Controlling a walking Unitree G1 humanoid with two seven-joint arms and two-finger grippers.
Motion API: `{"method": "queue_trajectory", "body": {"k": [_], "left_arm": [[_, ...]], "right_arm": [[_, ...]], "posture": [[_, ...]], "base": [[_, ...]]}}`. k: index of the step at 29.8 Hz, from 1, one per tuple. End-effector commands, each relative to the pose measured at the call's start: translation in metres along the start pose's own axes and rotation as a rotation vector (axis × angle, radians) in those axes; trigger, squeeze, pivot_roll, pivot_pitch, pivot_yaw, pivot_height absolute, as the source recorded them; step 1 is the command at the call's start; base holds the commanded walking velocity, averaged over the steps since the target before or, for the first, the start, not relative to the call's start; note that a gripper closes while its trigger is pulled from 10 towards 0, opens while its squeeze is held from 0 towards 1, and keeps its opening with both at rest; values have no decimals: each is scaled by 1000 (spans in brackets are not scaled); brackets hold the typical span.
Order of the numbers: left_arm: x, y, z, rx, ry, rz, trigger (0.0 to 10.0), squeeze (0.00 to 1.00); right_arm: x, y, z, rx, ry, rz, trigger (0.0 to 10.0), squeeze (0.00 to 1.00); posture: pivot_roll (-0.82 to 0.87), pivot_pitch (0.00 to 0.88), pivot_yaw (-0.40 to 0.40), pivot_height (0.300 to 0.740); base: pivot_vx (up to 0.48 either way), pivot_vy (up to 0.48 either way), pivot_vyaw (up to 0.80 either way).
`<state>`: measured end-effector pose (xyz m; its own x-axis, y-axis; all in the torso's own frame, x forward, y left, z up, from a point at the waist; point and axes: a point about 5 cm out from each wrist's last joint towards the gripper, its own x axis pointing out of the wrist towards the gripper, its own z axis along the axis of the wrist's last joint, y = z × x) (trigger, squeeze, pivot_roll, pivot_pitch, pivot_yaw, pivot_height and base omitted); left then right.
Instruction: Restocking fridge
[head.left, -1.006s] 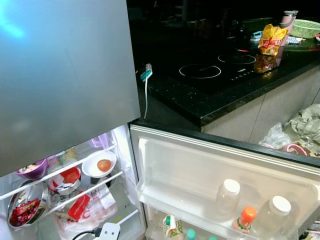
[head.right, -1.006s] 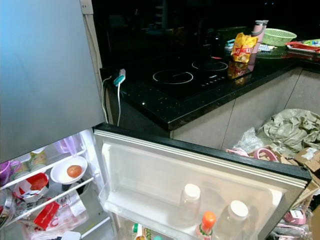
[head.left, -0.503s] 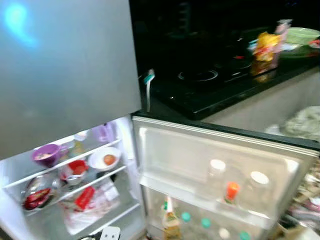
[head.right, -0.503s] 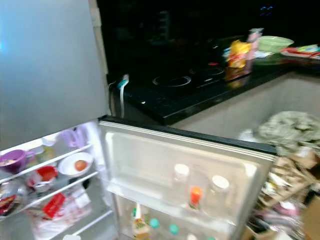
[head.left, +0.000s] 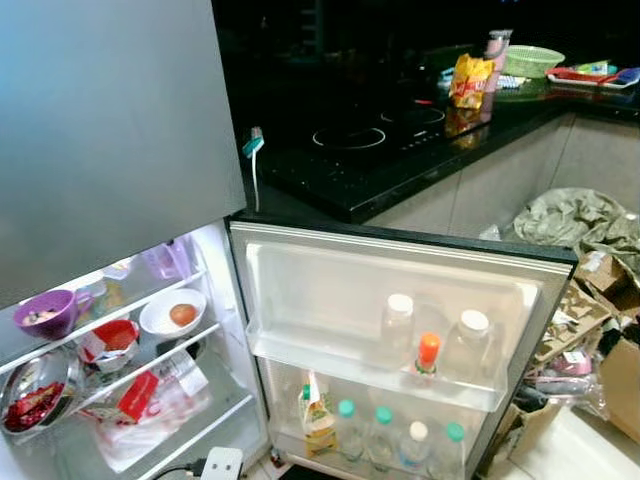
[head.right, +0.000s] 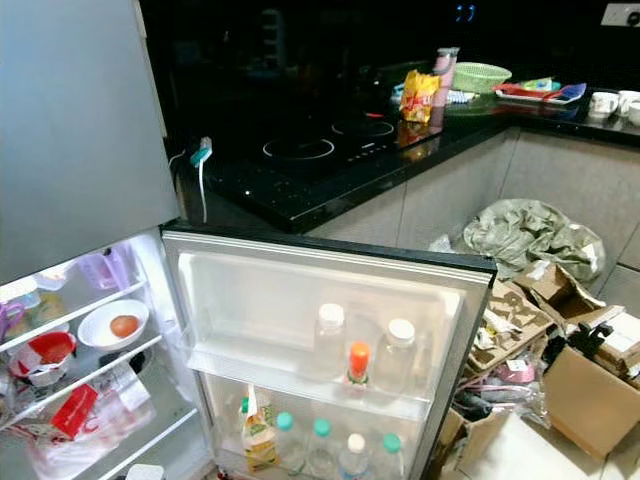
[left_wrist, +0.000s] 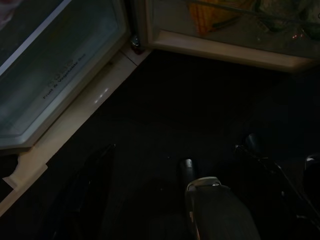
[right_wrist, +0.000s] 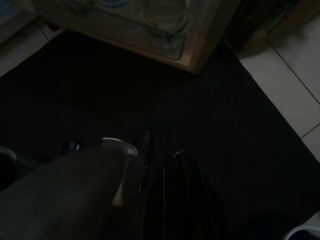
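The fridge door (head.left: 400, 300) stands open ahead, well above and forward of both jaws, which hang idle over a dark mat (whether they are spread I cannot tell). Its upper rack (head.left: 380, 365) holds three bottles, the lower one four bottles plus a carton (head.left: 318, 420). Crowded racks risk a knocked bottle when restocking.

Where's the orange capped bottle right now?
In the left eye view, the orange-capped bottle stands on the open fridge door's upper shelf, between two white-capped bottles.
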<state>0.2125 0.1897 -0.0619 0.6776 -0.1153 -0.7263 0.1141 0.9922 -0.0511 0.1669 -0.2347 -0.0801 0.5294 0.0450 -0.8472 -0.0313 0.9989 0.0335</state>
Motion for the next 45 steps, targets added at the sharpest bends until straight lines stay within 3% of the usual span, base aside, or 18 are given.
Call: {"method": "queue_trajectory", "body": {"k": [1,10,45], "left_arm": [[-1,3,-1,5,3,11,10000,0],[-1,3,-2,4,0,10,10000,0],[-1,0,-3,-5,-7,2,10000,0]], "right_arm": [[0,0,0,0,6,5,10000,0],[0,-1,2,11,-1,4,10000,0],[0,-1,1,-13,5,16,10000,0]], "posture": [[-51,113,14,740],[-52,117,15,740],[-53,111,8,740]], "base": [[0,0,0],[0,-55,0],[0,-329,0]]}}
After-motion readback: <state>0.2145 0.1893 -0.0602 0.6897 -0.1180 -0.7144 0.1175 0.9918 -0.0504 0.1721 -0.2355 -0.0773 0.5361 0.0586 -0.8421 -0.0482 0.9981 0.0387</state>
